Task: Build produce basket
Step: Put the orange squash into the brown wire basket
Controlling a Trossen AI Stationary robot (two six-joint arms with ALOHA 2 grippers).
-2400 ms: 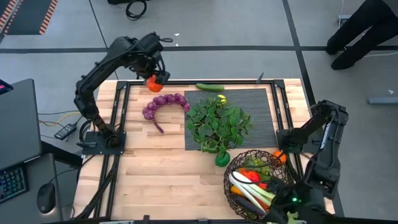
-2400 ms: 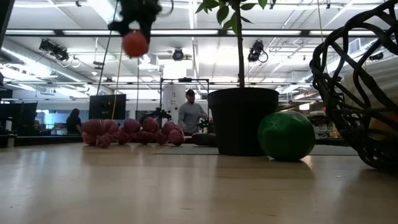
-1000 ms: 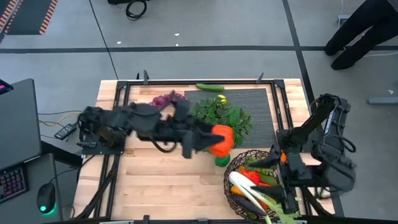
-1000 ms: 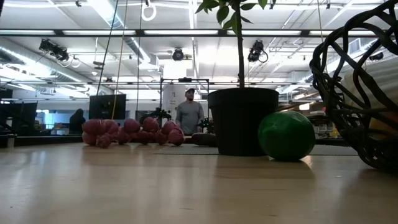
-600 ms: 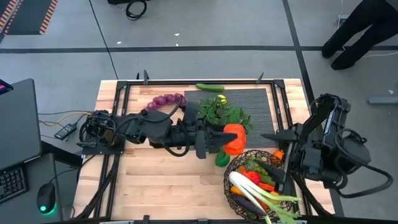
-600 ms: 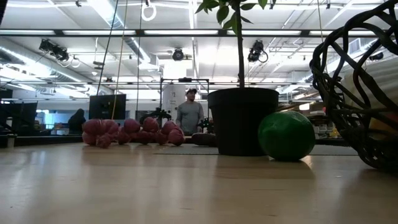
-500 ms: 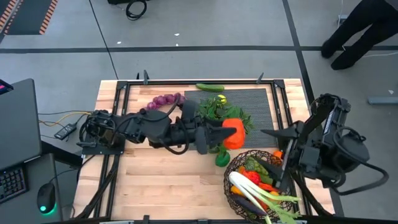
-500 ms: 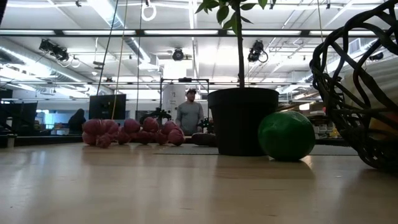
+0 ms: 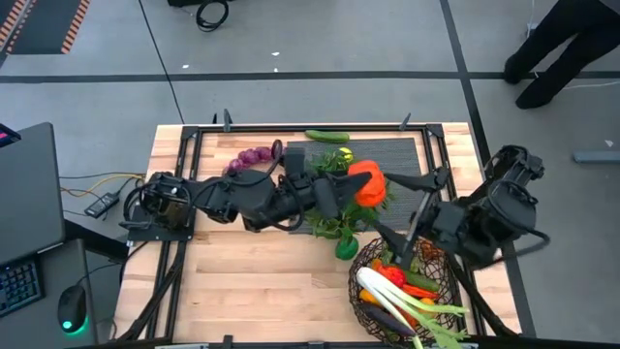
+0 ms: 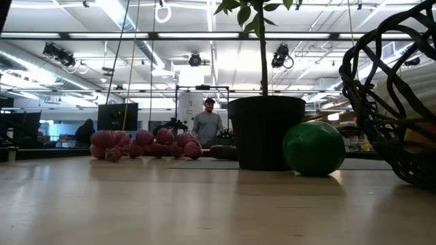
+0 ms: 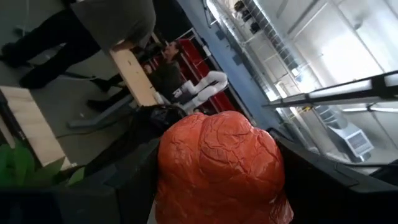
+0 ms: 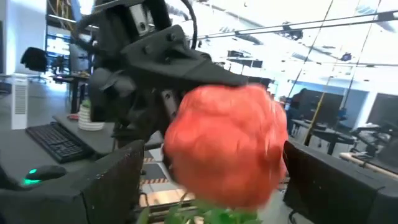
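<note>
High view: your left claw [image 9: 351, 187] is clamped on an orange tomato [image 9: 366, 182], raised over the potted plant [image 9: 339, 215] mid-worktop. Your right claw [image 9: 412, 208] faces it from the right, fingers spread wide, nothing held. The basket [image 9: 360, 289] sits near-right on the worktop [image 9: 252, 276], holding a leek [image 9: 395, 302] and mixed produce. A string of red onions, a cucumber [image 9: 326, 136] and a lemon [image 9: 345, 154] lie at the far side; a lime [image 9: 346, 249] rests just left of the basket.

Low view: red onions, plant pot [image 10: 266, 133], lime [image 10: 314, 148], basket wall [image 10: 388, 95]; people stand in the room behind.

Left wrist view: tomato [image 11: 217, 165] between your fingers.

Right wrist view: tomato [image 12: 225, 144] held by the opposite claw.
</note>
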